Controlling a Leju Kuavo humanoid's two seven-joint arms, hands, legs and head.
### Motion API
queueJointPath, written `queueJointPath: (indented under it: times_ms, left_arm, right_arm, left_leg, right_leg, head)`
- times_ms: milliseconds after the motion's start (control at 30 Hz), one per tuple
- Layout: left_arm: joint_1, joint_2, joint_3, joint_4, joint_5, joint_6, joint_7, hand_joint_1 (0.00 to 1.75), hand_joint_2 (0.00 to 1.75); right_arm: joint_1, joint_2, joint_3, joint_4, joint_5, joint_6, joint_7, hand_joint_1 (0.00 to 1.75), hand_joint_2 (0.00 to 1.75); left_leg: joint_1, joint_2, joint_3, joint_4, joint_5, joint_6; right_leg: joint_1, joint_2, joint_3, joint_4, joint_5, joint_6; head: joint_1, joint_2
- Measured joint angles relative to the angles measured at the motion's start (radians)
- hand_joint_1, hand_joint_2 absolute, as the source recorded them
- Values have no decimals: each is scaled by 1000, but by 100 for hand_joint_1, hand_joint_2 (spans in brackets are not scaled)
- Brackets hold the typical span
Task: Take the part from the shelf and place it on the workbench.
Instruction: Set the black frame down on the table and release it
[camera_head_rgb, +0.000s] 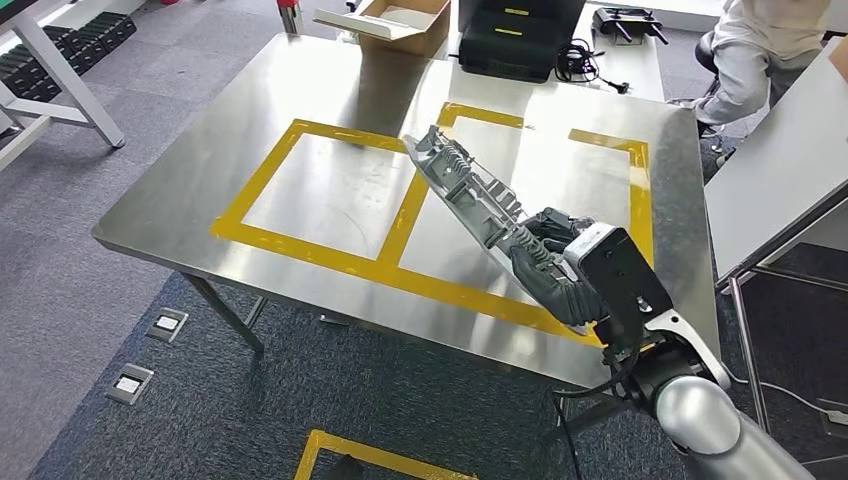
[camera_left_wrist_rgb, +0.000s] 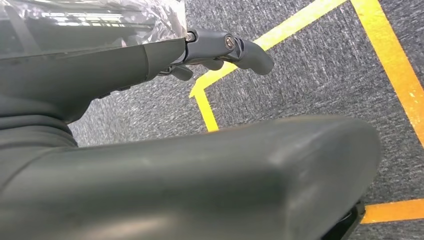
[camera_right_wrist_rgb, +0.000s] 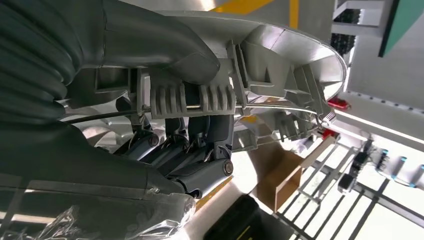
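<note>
Seen from the head view: right hand (camera_head_rgb: 548, 262) clamped on the near edge of the part (camera_head_rgb: 468, 188), a round ribbed silver wheel cover held tilted above the steel worktop (camera_head_rgb: 180, 205), over its yellow-taped right box (camera_head_rgb: 640, 190). Close up from the right wrist: thumb (camera_right_wrist_rgb: 165, 45) over the part's (camera_right_wrist_rgb: 280, 75) ribbed rim, dark fingers (camera_right_wrist_rgb: 200, 135) curled beneath. From the left wrist: left hand (camera_left_wrist_rgb: 220, 47) over grey carpet (camera_left_wrist_rgb: 310, 75), fingers loosely curled, holding nothing.
</note>
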Motion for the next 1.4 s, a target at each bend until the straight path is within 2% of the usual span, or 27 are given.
queueJointPath:
  times_ms: [200, 367, 533, 767, 1133, 1400]
  left_arm:
    - [-4, -5, -1, 0, -28, -4, 17, 0, 175]
    - [-11, -6, -1, 0, -56, -12, 44, 0, 175]
    - [-25, -6, -2, 0, -88, -19, 74, 0, 175]
    - [-37, -6, -2, 0, -105, -22, 84, 0, 175]
    - [-36, -5, -2, 0, -107, -28, 85, 0, 175]
    - [-36, -5, -2, 0, -122, -37, 85, 0, 175]
  right_arm:
    - [-57, -8, 41, 107, 10, 49, 100, 175, 175]
    - [-94, -5, 77, 193, 37, 63, 130, 175, 175]
    - [-126, 16, 111, 277, 54, 75, 132, 175, 175]
    - [-157, 77, 153, 369, 70, 89, 99, 175, 175]
    - [-186, 146, 187, 431, 82, 95, 77, 175, 175]
    - [-195, 173, 202, 463, 83, 95, 72, 175, 175]
  left_leg:
    - [0, 0, 0, 0, 0, 0]
    - [0, 0, 0, 0, 0, 0]
    - [0, 0, 0, 0, 1, 0]
    - [0, 0, 0, 0, 1, 0]
    - [0, 0, 0, -1, 1, 0]
    - [0, 0, 0, -1, 1, 0]
  right_leg:
    - [0, 0, 0, 0, 0, 0]
    - [0, 0, 0, 0, 0, 0]
    - [0, 0, 0, 0, 0, 0]
    - [0, 0, 0, 0, 0, 0]
    - [0, 0, 0, 0, 0, 0]
    - [0, 0, 0, 0, 0, 0]
  head:
    - [0, 0]
    - [0, 0]
    - [0, 0]
    - [0, 0]
    - [0, 0]
    - [0, 0]
